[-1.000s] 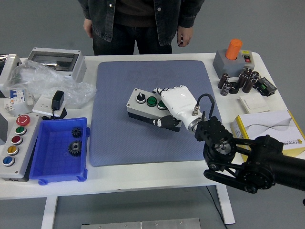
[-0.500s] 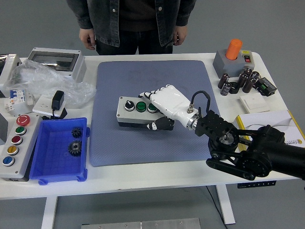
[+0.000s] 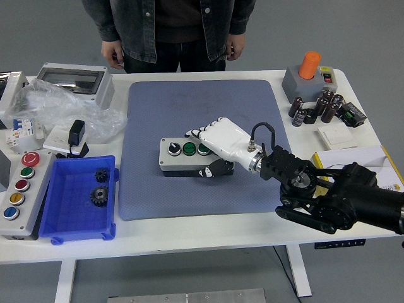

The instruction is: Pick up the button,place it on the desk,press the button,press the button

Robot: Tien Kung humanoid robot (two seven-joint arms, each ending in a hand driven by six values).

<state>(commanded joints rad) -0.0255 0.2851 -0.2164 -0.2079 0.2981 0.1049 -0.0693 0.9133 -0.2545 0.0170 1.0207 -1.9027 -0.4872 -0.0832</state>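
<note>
Right hand point(image 3: 218, 146) clamped on button box point(image 3: 183, 156): fingers over the far edge, thumb at the near face. Box held level, on or just above blue mat point(image 3: 151, 107), directly under the palm; contact not discernible. Step in hand: placing. Next: confirm box seated, release grip, lift clear, press a green button left of the fingertips. Left hand out of view.

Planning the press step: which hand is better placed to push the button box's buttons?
The right hand, likely: it already grips the button box on the blue mat. The left hand is out of view.
</note>
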